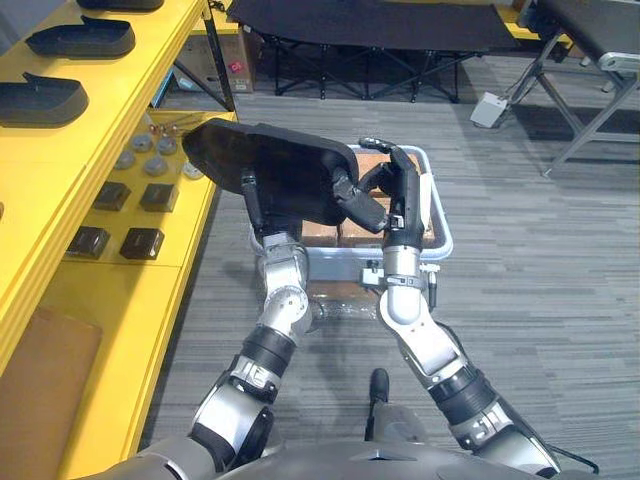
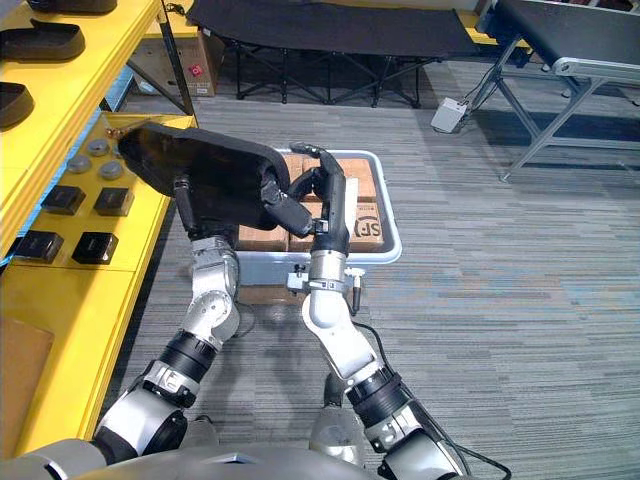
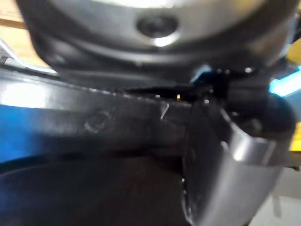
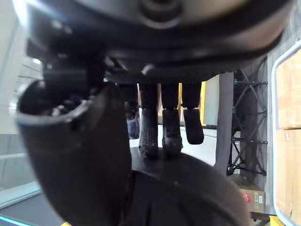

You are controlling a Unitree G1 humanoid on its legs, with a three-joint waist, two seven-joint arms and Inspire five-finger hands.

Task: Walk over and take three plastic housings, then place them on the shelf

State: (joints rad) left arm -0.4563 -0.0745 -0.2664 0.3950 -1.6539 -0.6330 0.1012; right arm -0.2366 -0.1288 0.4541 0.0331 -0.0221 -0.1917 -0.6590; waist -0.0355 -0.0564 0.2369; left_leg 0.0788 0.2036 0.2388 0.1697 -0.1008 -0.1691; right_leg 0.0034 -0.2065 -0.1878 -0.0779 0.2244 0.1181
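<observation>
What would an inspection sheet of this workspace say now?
Surface: yellow shelf, grey carpet.
Job's things: one black housing held up near the bin; other housings lie on the shelf.
Clutter: small black blocks and round parts on the lower shelf board.
Hands: left hand and right hand both grip the held housing.
Cables: one runs to a white box on the floor.
Surroundings: black folding frame, metal stand.

Next to the yellow shelf (image 1: 120, 290), the housing (image 1: 280, 175) is black, the bin (image 1: 445, 235) white, its boxes (image 2: 360, 180) brown, the carpet (image 1: 540, 300) grey-striped.
</observation>
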